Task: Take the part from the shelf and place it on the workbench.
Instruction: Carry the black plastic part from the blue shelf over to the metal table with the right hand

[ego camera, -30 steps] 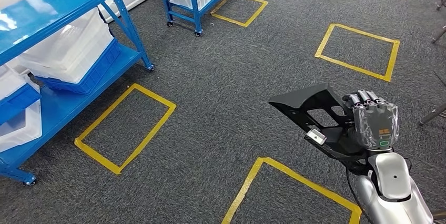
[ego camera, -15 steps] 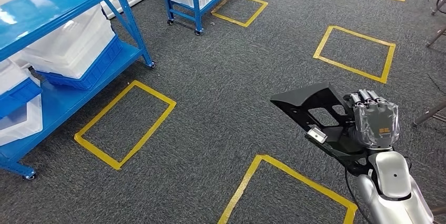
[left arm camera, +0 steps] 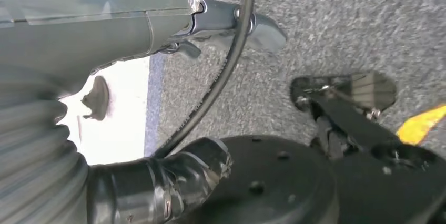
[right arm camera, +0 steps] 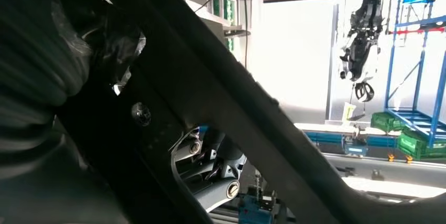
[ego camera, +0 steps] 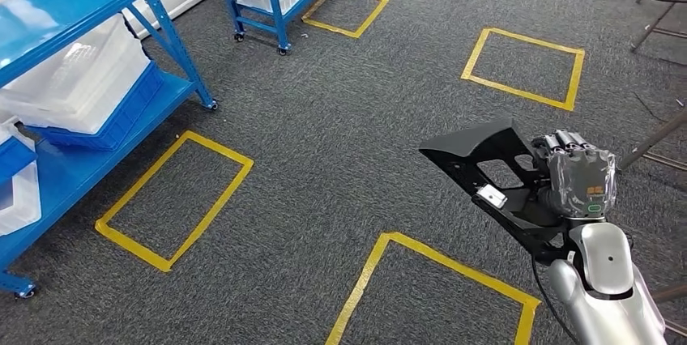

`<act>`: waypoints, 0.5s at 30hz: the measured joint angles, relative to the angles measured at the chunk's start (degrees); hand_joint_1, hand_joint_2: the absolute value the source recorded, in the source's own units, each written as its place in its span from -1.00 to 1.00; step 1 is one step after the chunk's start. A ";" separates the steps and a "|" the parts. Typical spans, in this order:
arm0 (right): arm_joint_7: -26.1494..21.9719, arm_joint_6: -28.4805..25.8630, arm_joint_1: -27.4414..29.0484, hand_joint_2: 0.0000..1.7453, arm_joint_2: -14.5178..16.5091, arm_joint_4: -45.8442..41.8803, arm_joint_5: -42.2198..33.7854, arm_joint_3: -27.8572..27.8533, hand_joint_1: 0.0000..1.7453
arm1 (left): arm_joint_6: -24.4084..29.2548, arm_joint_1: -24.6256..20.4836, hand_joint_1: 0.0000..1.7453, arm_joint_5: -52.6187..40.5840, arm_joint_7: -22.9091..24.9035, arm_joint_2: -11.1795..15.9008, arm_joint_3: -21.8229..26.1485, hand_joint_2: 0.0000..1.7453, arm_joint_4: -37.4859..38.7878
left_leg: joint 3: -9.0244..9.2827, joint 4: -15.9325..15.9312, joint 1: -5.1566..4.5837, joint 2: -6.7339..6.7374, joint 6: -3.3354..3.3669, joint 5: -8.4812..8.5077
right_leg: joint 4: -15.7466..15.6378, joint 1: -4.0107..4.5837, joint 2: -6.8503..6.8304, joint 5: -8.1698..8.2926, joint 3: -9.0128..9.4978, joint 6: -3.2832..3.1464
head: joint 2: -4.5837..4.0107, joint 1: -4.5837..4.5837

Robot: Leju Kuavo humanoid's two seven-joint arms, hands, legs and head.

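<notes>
The right hand (ego camera: 577,185) is gripping the black part (ego camera: 494,173), its fingers curling over the part's right edge and holding it in the air above the grey carpet (ego camera: 340,142), just beyond a yellow tape rectangle (ego camera: 421,276). The blue shelf (ego camera: 77,5) carrying white bins (ego camera: 77,78) is standing well apart, at the far left. The left hand (left arm camera: 84,50) is hanging over the carpet; whether its fingers are spread or curled cannot be told.
</notes>
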 joint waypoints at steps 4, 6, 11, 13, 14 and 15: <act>-0.10 0.16 -0.62 1.00 0.56 0.56 0.10 0.75 1.00 | -0.11 -0.08 -1.00 0.03 0.03 0.08 0.04 1.00 0.00 | -5.12 10.30 0.04 -0.80 0.20 -3.66 | -0.14 0.37 1.99 0.34 -0.35 -0.39 | 0.00 0.01; -0.13 0.19 -0.77 1.00 0.79 0.76 0.12 1.10 1.00 | -0.13 -0.05 -1.00 0.03 0.09 0.13 0.05 1.00 0.00 | -2.74 5.03 -0.21 -1.80 1.10 0.32 | -0.15 0.48 3.28 0.42 -0.21 -0.35 | 0.00 0.01; -0.07 0.26 -1.30 1.00 1.31 1.10 0.12 1.85 1.00 | -0.20 0.19 -1.00 0.03 0.16 0.83 0.05 1.00 0.03 | 2.10 -6.06 -0.79 -6.31 3.51 5.00 | -1.01 -0.51 6.35 1.41 -0.49 1.09 | 0.00 0.01; -0.07 0.23 -1.26 1.00 1.38 1.19 0.11 2.01 1.00 | -0.16 -0.07 -1.00 0.03 0.19 0.85 0.05 1.00 0.02 | 3.29 -8.60 -0.73 -4.67 3.69 6.18 | -1.11 -0.11 6.65 1.66 -0.67 1.61 | 0.00 0.05; -0.07 0.22 -1.38 1.00 1.36 1.24 0.09 2.04 1.00 | -0.15 -0.10 -1.00 0.03 0.19 0.83 0.06 1.00 0.02 | 4.02 -10.06 -0.66 -3.69 3.71 6.93 | -0.24 0.31 5.54 0.99 -1.09 1.67 | 0.00 0.10; -0.01 0.20 -1.58 1.00 1.33 1.28 0.05 2.08 1.00 | -0.15 -0.06 -1.00 0.02 0.19 0.78 0.07 1.00 0.02 | 4.63 -11.35 -0.60 -2.73 3.65 7.59 | 1.75 0.78 3.96 -0.32 -1.94 1.68 | 0.00 0.12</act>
